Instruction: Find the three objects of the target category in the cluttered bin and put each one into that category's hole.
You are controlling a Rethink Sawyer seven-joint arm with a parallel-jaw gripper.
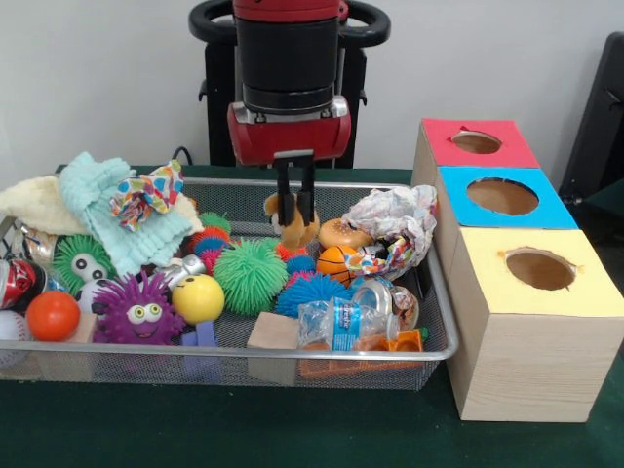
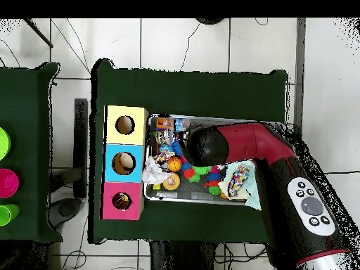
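I hold the hand (image 1: pixel 294 185) just above the mesh bin (image 1: pixel 322 356), its fingers narrowly parted and holding a small brown plush toy (image 1: pixel 292 230), soft and light, pinched across its body; spiky rubber balls (image 1: pixel 252 278) lie just below it; the wooden box (image 1: pixel 517 322) of holes stands well off to one side.

I see a table covered with a dark green cloth (image 1: pixel 292 429), and directly on it stand a wire mesh bin (image 1: pixel 429 341) full of toys and, just beside it, a wooden box (image 1: pixel 517 361) with red, blue and yellow tops, each having a hole.
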